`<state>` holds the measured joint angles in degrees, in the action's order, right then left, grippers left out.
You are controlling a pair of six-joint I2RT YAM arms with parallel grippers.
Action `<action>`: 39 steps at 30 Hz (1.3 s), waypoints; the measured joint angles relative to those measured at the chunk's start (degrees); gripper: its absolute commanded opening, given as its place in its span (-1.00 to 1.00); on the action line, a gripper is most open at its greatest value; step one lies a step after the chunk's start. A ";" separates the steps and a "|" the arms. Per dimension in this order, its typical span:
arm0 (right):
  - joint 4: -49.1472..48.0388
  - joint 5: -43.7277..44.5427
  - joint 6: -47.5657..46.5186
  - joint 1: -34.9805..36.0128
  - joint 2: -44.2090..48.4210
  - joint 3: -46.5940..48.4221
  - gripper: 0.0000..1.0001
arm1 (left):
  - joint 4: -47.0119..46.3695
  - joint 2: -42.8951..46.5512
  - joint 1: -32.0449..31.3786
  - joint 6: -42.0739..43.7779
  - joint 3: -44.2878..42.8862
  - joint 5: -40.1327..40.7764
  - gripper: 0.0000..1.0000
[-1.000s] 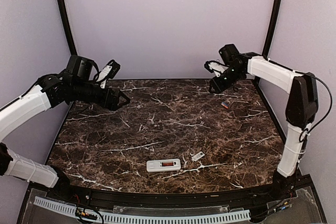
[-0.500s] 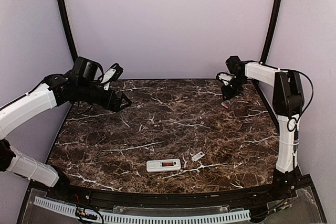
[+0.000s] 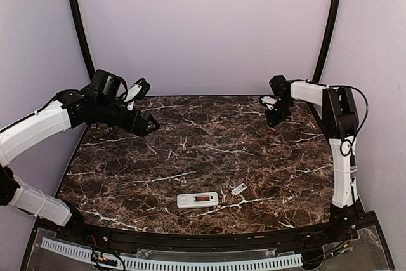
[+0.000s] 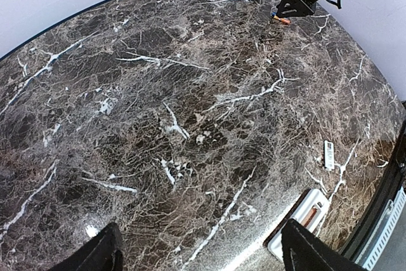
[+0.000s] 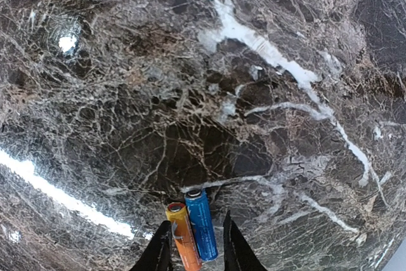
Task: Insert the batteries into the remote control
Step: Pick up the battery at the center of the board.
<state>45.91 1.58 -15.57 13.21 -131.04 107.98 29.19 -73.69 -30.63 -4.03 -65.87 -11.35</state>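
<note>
Hardly begun: the batteries lie far from the remote control. The right fingers sit around them, grip unclear; left fingers spread.

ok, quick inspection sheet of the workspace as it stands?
Surface: dark marble tabletop, no spills seen.
Job's things: remote control lying near the front edge; batteries, one orange, one blue, side by side far right.
Clutter: small white cover beside the remote.
Grippers: left gripper open, empty, above the table; right gripper straddling the batteries, grip unclear.
Cables: black cable looping along the right arm.
Surroundings: plain walls, black frame poles.
</note>
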 measured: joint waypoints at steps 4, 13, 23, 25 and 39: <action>-0.02 -0.02 -0.07 -0.11 -0.46 0.00 -0.53 | 0.00 0.00 0.00 0.00 0.00 0.04 0.72; -0.02 -0.96 -0.31 -0.37 -0.48 0.04 -0.42 | 0.00 0.00 0.00 0.02 0.00 0.04 0.72; -0.11 -5.07 -0.02 -2.01 -0.46 0.85 -0.56 | -0.04 -0.20 0.00 0.00 0.00 0.00 0.72; -0.09 -5.25 0.02 -2.19 -0.46 0.85 -0.56 | -0.07 -0.42 0.00 0.02 0.02 0.00 0.71; -0.13 -5.42 -0.02 -2.27 -0.48 0.13 -0.62 | -0.09 -0.68 0.00 0.44 0.02 0.02 0.71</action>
<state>45.78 -3.84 -15.59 10.94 -131.52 108.12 29.10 -74.37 -30.63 -3.60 -65.84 -11.33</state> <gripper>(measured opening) 0.194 0.858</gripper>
